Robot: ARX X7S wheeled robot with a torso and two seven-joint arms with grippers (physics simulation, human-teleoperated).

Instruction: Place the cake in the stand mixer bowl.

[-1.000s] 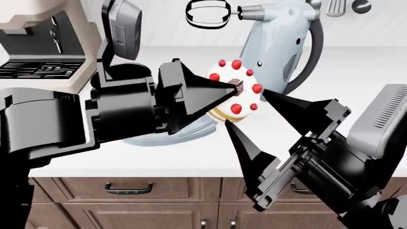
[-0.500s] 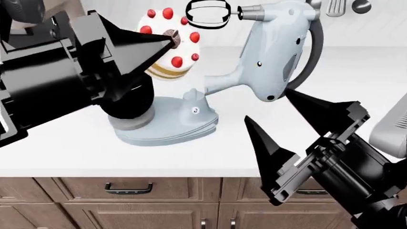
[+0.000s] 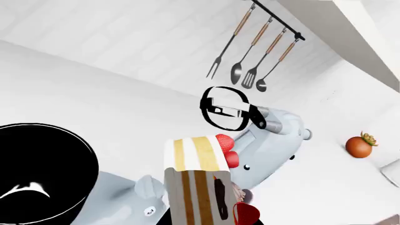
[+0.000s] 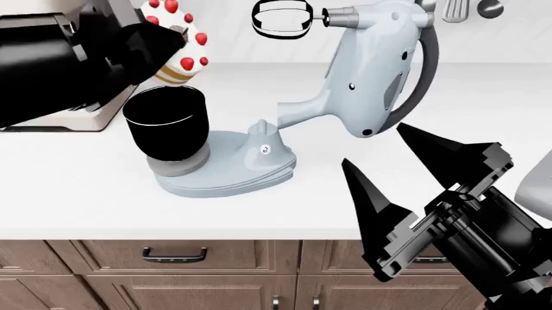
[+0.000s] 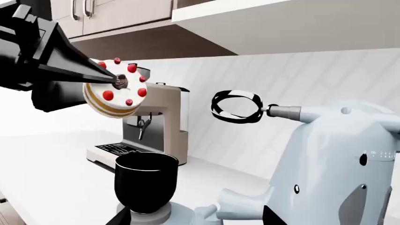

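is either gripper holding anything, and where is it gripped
The left gripper holds the cake, tilted, pinched across its top and bottom faces. The right gripper is open and empty.

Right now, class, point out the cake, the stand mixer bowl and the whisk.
cake (image 5: 115, 96), right wrist view, on its berry-topped face.
stand mixer bowl (image 4: 165, 126), head view, on its black side wall.
whisk (image 4: 281, 19), head view, on its wire loop.

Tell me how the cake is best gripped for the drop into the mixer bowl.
As the left gripper has it: fingers across the flat faces, berry top and underside. The cake is tilted on edge above the stand mixer bowl, so opening likely drops it in.
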